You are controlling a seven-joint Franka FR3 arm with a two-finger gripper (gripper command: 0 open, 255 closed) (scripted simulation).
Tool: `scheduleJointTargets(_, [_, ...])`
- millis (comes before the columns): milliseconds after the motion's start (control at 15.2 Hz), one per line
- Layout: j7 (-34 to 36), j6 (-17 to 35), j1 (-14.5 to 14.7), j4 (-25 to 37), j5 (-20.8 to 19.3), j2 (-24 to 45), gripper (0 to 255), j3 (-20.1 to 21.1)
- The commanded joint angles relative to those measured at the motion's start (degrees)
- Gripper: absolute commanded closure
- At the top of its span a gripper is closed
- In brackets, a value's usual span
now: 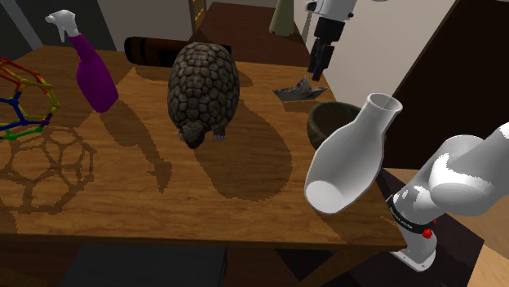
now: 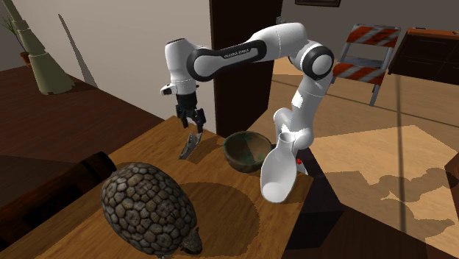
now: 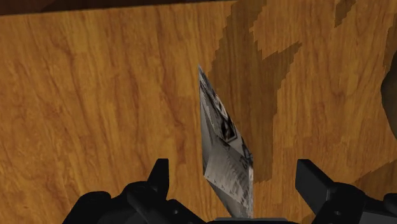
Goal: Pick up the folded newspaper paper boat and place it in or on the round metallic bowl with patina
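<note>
Jaws: spread wide, holding nothing; poised just over the boat.
Boat (image 3: 224,149): on the counter (image 1: 204,212) near its far edge, between the tortoise (image 1: 202,86) and the bowl (image 1: 330,122); straight below the jaws, in the gap between the fingers (image 3: 159,178), touching neither.
Long axis: points away from the hand, crossing the closing line; thin sides face the fingers, so probably no wrist turn needed.
Centring: about mid-gap in the wrist view; a straight drop and squeeze looks enough.
Height: fingertips near the boat's top in the second exterior view; no contact seen.
Bowl: just beside the boat, on the stand's side; short carry, judged.
Vase (image 1: 351,155): white, looks tilted, close by the bowl toward the stand; covers part of the bowl's rim in the shoulder view; possible bump risk on the carry.
Cut off: boat's near end runs under the hand in the wrist view.
Unclear: boat's pose, lying low in the shoulder view but seeming propped on an edge in the second exterior view.
Unclear: dark shape at the wrist view's edge, maybe the bowl.
</note>
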Motion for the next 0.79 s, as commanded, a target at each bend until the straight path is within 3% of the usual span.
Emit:
scheduleJointTargets(0, [-0.43, 1.40, 0.15, -1.22, 0.14, 0.10, 0, 0.11])
scheduleJointTargets(264, [-0.52, 4.90, 0.35, -4.76, 0.38, 0.02, 0, 0.46])
scheduleJointTargets(726, [-0.52, 4.90, 0.35, -4.76, 0.38, 0.02, 0, 0.46])
